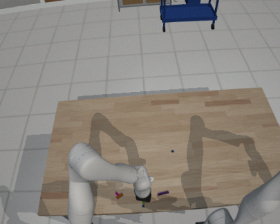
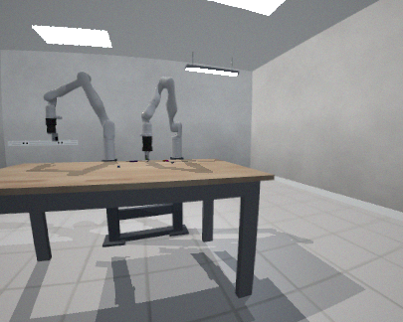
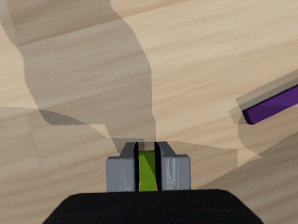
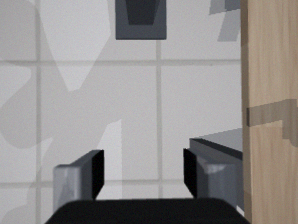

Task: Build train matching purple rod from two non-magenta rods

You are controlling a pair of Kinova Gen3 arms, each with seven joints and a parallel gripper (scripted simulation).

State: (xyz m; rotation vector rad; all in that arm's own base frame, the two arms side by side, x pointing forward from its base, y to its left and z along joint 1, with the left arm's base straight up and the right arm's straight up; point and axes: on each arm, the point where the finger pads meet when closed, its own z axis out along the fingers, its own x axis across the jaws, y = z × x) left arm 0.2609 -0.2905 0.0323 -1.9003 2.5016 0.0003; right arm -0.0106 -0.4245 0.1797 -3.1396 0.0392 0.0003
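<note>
A purple rod (image 1: 163, 193) (image 2: 133, 161) (image 3: 272, 105) lies flat near the table's front edge. My left gripper (image 2: 146, 157) (image 3: 146, 159) is shut on a lime rod (image 1: 144, 202) (image 3: 147, 172), low over the table, to the left of the purple rod in the top view. A blue rod (image 1: 143, 206) shows just in front of the lime rod; whether they touch is unclear. Another blue rod (image 1: 172, 151) (image 2: 118, 166) lies farther back. An orange rod (image 1: 119, 196) lies against or beside a magenta rod (image 1: 117, 193). My right gripper (image 2: 55, 138) (image 4: 144, 166) is open and empty, off the table.
The wooden table (image 1: 128, 114) (image 2: 225, 174) (image 4: 275, 65) ends close in front of the near blue rod. Below the right gripper are the floor and a dark table-frame part. A blue cart (image 1: 189, 13) stands far behind the table.
</note>
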